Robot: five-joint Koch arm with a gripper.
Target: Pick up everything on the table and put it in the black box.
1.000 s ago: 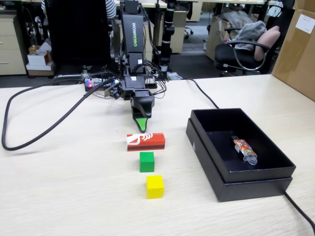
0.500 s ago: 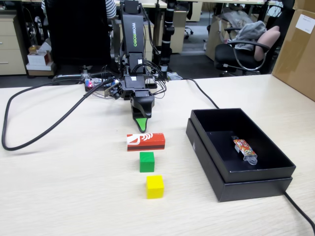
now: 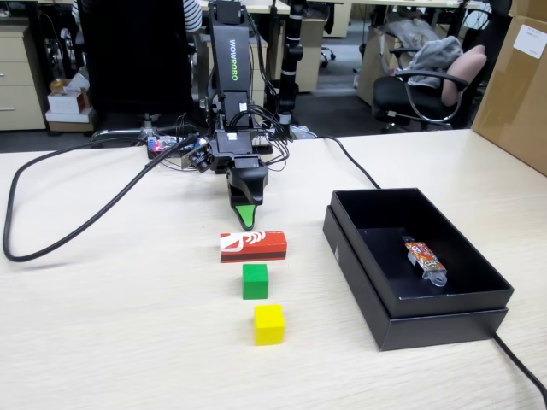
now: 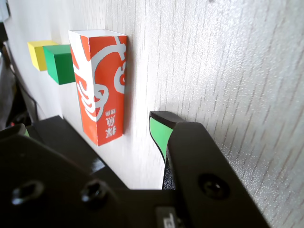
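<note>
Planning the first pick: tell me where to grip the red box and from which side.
Grip the red box across its short depth, midway along its length, coming down from above. It lies flat with its long side facing the gripper; the green cube stands clear in front.

- Black plastic arm [image 3: 229, 68], with white and green "WOWROBO" lettering down its upper link.
- Loose black wires bunch around the joints, near a small circuit board [image 3: 159, 143].
- The tool [image 3: 247, 218] is black with a green fingertip pad.
- Dark screws sit in the tool's housing in the wrist view.
</note>
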